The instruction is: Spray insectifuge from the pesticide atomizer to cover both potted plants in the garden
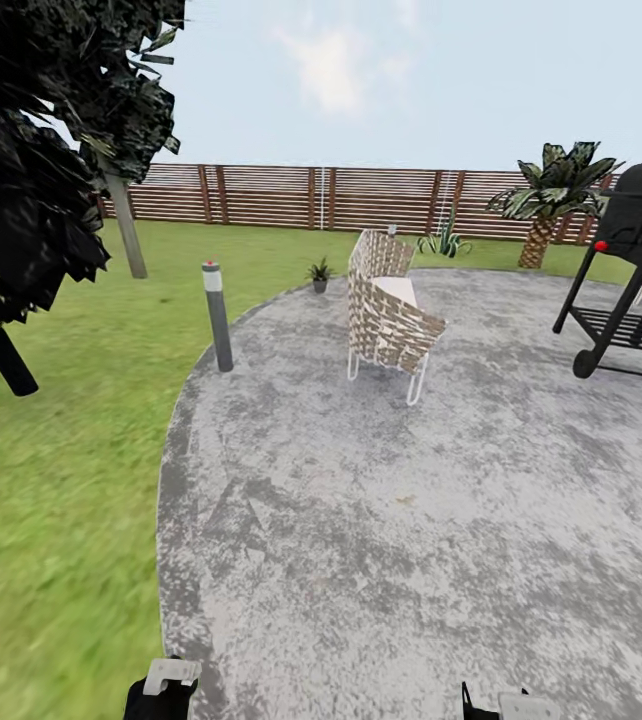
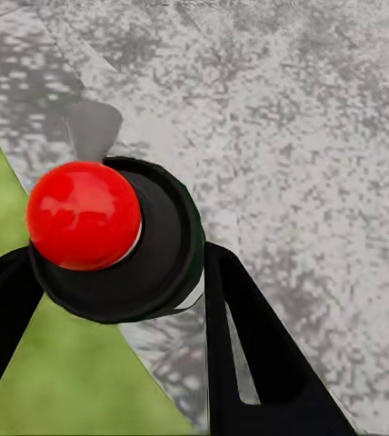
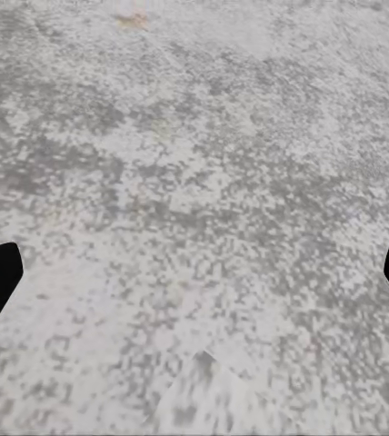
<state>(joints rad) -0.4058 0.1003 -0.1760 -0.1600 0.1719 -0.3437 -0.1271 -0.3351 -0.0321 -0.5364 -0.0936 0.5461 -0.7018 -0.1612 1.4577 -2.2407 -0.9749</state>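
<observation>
Pesticide atomizer (image 2: pixel 113 241) sits pinched between the left gripper's (image 2: pixel 113 300) two dark fingers (image 2: pixel 249 345), red dot up, over the boundary where grey patio (image 2: pixel 294 136) meets lawn (image 2: pixel 31 363). Right gripper (image 3: pixel 194 282) is spread wide, holding nothing, patio under it. Head view: both wrists at the bottom edge, patio (image 1: pixel 411 520) open ahead. Woven chair (image 1: pixel 389 312) stands mid-patio, black grill (image 1: pixel 633 265) at the right edge, bollard light (image 1: pixel 217 316) on the left rim. One potted plant (image 1: pixel 319 274) sits at the far patio edge, near the chair. Fence (image 1: pixel 341 198) closes the back.
</observation>
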